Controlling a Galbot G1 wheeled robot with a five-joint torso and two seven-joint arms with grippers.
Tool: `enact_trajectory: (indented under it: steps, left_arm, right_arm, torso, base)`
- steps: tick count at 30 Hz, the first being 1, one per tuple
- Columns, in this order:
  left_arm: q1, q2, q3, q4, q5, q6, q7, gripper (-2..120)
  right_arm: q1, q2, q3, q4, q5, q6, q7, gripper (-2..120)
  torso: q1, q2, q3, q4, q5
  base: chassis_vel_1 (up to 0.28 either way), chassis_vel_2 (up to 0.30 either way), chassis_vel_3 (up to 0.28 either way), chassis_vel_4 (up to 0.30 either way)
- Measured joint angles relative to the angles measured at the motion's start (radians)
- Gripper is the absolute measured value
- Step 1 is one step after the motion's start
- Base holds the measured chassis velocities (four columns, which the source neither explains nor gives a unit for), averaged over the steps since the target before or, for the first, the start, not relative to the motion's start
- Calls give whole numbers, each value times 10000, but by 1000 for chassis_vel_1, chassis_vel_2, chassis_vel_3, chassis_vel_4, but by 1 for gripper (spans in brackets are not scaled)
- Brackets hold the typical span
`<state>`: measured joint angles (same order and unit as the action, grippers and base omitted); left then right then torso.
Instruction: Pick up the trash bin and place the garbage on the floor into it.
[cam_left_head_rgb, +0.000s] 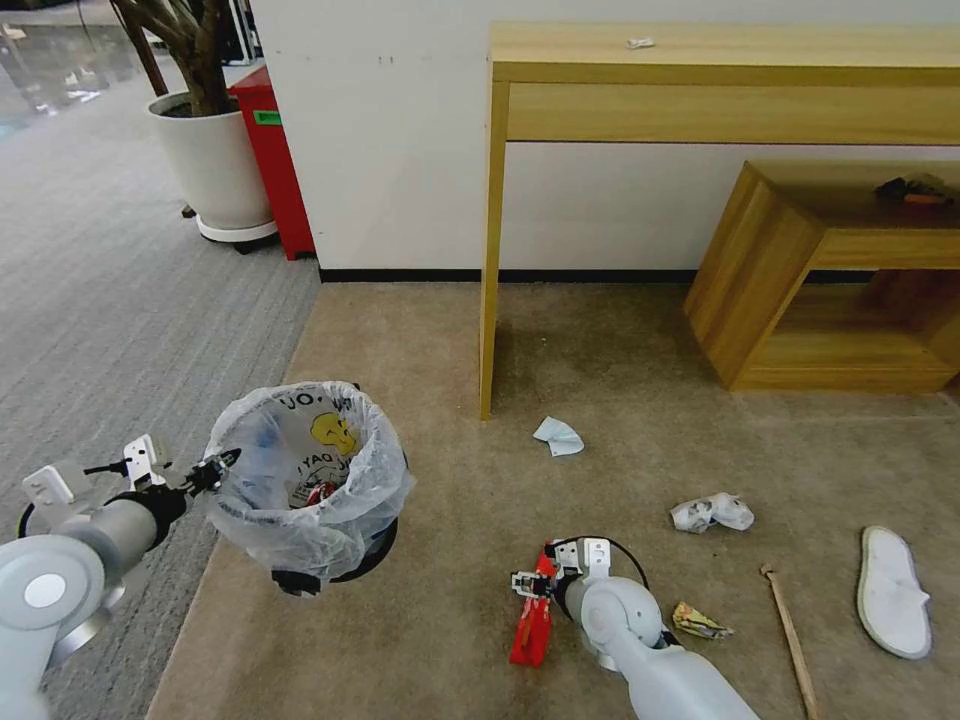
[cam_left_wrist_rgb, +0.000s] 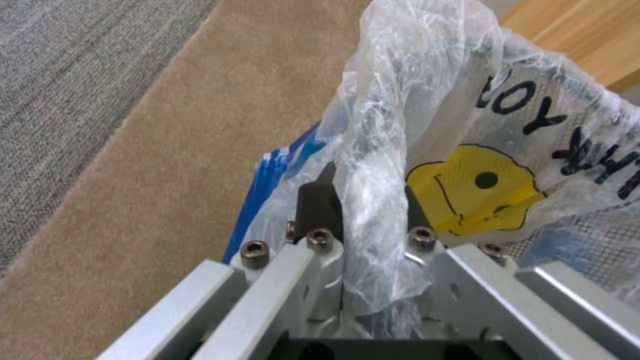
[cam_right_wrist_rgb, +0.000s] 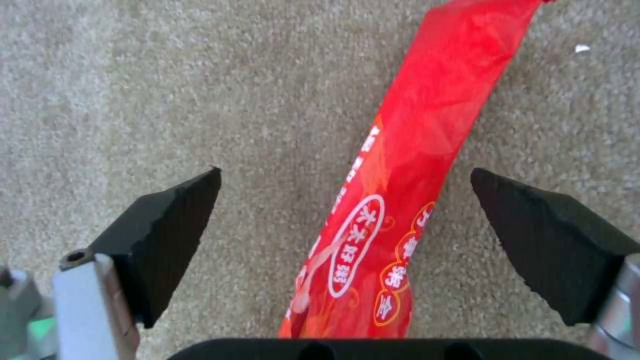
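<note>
The trash bin (cam_left_head_rgb: 310, 480), a small dark round bin lined with a crinkly white bag with a yellow cartoon face, hangs above the beige floor (cam_left_head_rgb: 620, 400). My left gripper (cam_left_head_rgb: 222, 462) is shut on its rim and bag (cam_left_wrist_rgb: 373, 220). A long red wrapper (cam_left_head_rgb: 532, 620) lies on the carpet, and my right gripper (cam_left_head_rgb: 527, 586) stands open right over it, its black fingers (cam_right_wrist_rgb: 167, 235) to either side of the wrapper (cam_right_wrist_rgb: 407, 150). Other garbage is scattered: blue-white paper (cam_left_head_rgb: 558, 436), crumpled white paper (cam_left_head_rgb: 712, 512), a small yellow-green wrapper (cam_left_head_rgb: 700, 622), a wooden stick (cam_left_head_rgb: 792, 640), a white slipper (cam_left_head_rgb: 892, 592).
A tall light-wood console table (cam_left_head_rgb: 720, 70) stands against the white wall, its leg (cam_left_head_rgb: 490, 260) reaching the carpet. A low wooden bench (cam_left_head_rgb: 830, 280) sits at the right. A potted plant (cam_left_head_rgb: 212, 160) and a red cabinet (cam_left_head_rgb: 272, 160) stand back left by the grey ribbed carpet (cam_left_head_rgb: 110, 300).
</note>
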<state>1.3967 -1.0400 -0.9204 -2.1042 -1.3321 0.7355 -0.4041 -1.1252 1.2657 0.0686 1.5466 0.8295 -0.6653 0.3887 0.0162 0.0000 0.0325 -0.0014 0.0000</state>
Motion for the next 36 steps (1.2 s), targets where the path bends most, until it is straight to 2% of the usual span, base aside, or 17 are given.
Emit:
enact_trajectory:
  steps: [7,20,30,34,36]
  left_arm:
    - [-7,-27,31,46,9,0,8,3]
    - [-45,-38,55,80,17,0,11,3]
    - [-38,-36,40,85,7,0,20,3]
    - [-37,-40,42,80,7,0,21,3]
    - [-33,-46,46,61,6,0,21,3]
  right_arm:
    - [104,106,13,-408,-174,91,-230,89]
    - [367,354,-93,-1179,-758,168,-590,89]
    - [372,381,-62,-1302,-966,197,-657,91]
    - [336,358,-40,-1252,-1033,219,-690,82]
    - [330,357,-31,-1253,-1081,236,-708,72]
  torso:
    - [0,-1,0,0,0]
    - [0,0,0,0,0]
    - [0,-1,0,1,0]
    - [0,0,0,0,0]
    - [0,-1,1,0,0]
  base:
    - [0,0,0,0]
    - [0,0,0,0]
    - [0,0,0,0]
    - [0,0,0,0]
    - [0,0,0,0]
